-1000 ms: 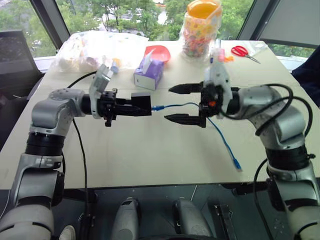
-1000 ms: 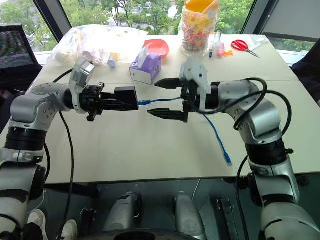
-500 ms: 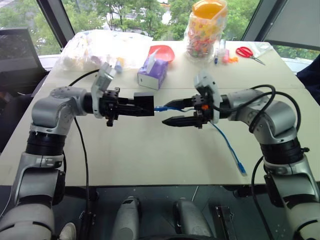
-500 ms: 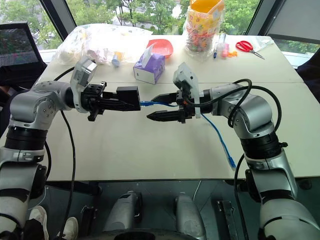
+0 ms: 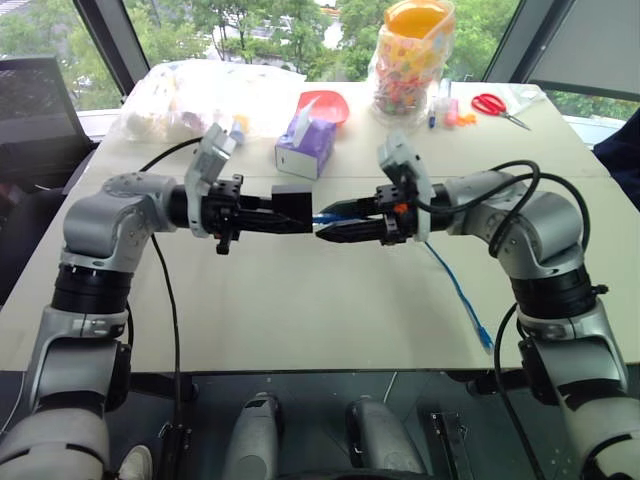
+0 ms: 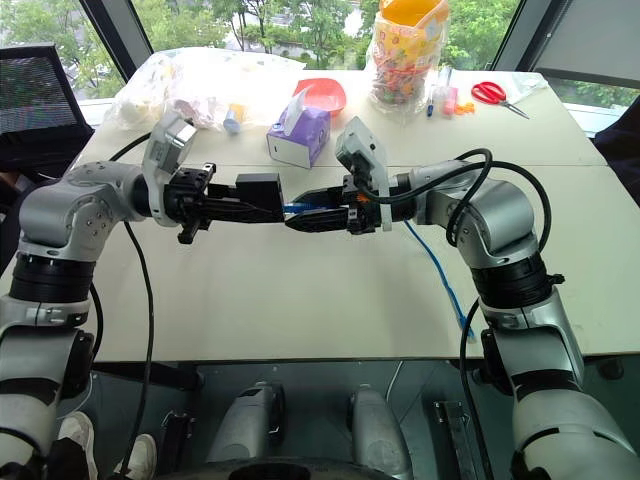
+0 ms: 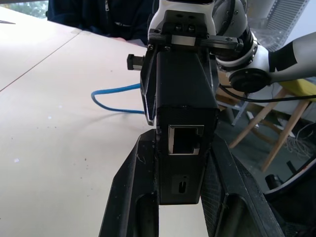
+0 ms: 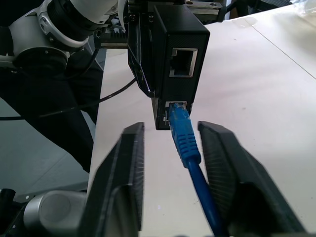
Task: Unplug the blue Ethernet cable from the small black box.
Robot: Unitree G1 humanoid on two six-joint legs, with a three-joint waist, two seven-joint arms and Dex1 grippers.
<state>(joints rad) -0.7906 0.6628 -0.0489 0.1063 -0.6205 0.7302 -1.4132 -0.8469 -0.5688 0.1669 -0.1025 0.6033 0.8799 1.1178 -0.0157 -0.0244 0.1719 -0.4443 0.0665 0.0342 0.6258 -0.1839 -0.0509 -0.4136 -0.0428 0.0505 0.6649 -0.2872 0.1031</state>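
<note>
The pale table [image 5: 300, 300] is carrying clutter at its far edge, but the work is going on in the air above its middle. The left claw [image 5: 285, 212] is clamping the small black box [image 5: 292, 198] by its sides, holding it level with its ports facing the other arm. The right claw [image 8: 170, 148] is standing half-closed, its fingers [image 8: 129, 163] flanking the plug end of the blue Ethernet cable [image 8: 183, 136] without yet pinching it. The plug is sitting in the box's lower port, and the cable's other end is lying on the table near its edge. I'd say the grasp is the step in hand; next, squeezing the plug boot firmly, then pulling straight away from the box while the left claw is bracing it.
</note>
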